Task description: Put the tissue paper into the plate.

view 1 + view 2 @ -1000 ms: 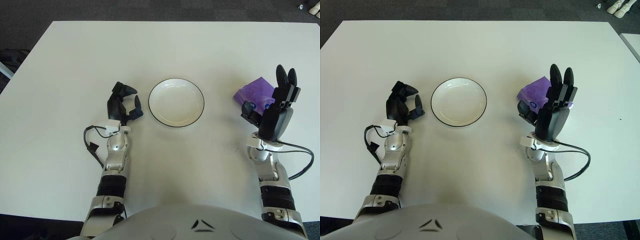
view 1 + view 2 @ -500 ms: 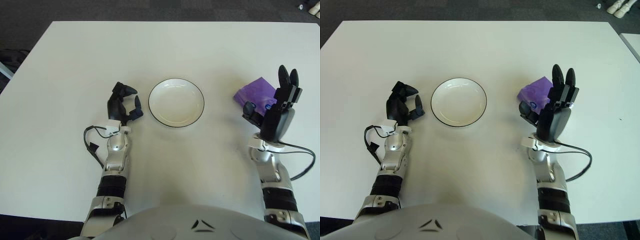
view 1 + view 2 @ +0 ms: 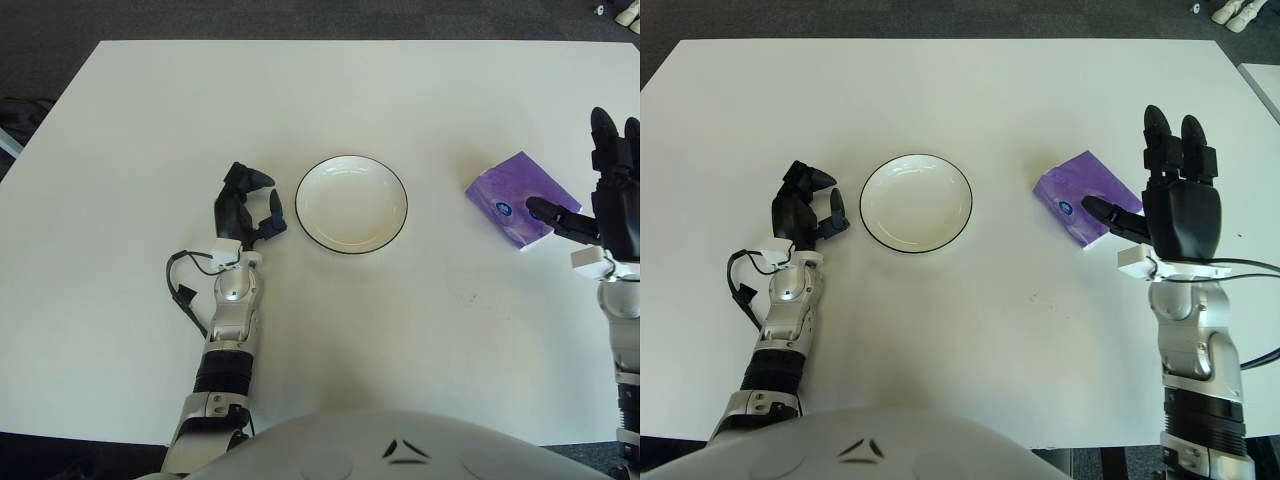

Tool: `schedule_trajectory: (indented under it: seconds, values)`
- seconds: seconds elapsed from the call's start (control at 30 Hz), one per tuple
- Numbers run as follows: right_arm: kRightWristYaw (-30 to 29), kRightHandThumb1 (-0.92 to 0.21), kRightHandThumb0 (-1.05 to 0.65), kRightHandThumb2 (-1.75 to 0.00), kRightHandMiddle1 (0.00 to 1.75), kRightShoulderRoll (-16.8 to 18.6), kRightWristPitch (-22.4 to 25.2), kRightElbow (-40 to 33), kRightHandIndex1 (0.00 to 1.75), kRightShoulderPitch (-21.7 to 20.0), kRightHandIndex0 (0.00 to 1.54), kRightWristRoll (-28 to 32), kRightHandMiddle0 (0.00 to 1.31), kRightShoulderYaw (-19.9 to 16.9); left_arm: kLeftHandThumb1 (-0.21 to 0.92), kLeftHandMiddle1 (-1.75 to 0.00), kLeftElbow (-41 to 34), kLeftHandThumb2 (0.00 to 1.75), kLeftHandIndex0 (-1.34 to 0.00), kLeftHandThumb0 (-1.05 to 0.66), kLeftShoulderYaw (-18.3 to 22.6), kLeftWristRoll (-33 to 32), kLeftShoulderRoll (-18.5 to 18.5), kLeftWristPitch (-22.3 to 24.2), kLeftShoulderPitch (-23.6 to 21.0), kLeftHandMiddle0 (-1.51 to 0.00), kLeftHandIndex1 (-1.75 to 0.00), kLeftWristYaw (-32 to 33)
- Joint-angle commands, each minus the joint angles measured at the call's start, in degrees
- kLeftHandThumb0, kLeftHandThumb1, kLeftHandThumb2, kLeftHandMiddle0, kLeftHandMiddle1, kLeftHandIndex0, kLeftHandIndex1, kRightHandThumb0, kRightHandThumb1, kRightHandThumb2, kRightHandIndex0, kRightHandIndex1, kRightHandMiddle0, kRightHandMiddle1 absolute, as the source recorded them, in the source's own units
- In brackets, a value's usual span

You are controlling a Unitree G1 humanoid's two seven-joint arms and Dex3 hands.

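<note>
A purple tissue pack (image 3: 1084,197) lies flat on the white table, right of centre. The white plate (image 3: 916,203) with a dark rim sits empty near the middle. My right hand (image 3: 1165,190) is raised just right of the pack, fingers spread upward, thumb tip reaching toward the pack's near right corner; it holds nothing. My left hand (image 3: 806,208) shows left of the plate, fingers loosely curled and empty.
The white table (image 3: 960,90) stretches wide behind the plate and pack. Cables trail from both wrists (image 3: 740,285). Dark carpet lies beyond the far edge.
My right hand has moved right and lifted away from the tissue pack, uncovering most of it. The left hand and the plate have stayed put.
</note>
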Motion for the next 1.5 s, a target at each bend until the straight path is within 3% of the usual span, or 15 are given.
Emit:
schedule_trajectory:
  seconds: [0.0,0.8,1.47]
  values:
    - [6.92,-0.75,-1.05,-0.50,0.00,-4.98,0.82,-1.12,0.00,0.77,0.00,4.05,0.00,-1.19,0.35,-1.75,5.89,1.29,-0.58,-0.47,0.21,0.93,-0.27,2.56,6.18,-0.94,-1.75,0.77]
    - [19.82,-0.71,-1.05,-0.44,0.00,-11.95,8.62,-2.32,0.00,-1.66,0.00,3.90,0.00,2.33,0.36,-1.75,6.00,1.27,-0.57,-0.46,0.19,0.29,0.10,2.19,6.24,-0.97,-1.75,0.16]
    - [22.29,-0.70,-1.05,-0.45,0.00,-13.04,9.40,-6.27,0.00,-2.75,0.00,1.62,0.00,6.75,0.35,-1.75,5.64,1.28,-0.58,-0.47,0.43,-0.09,0.85,2.39,6.35,-0.97,-1.75,-0.53]
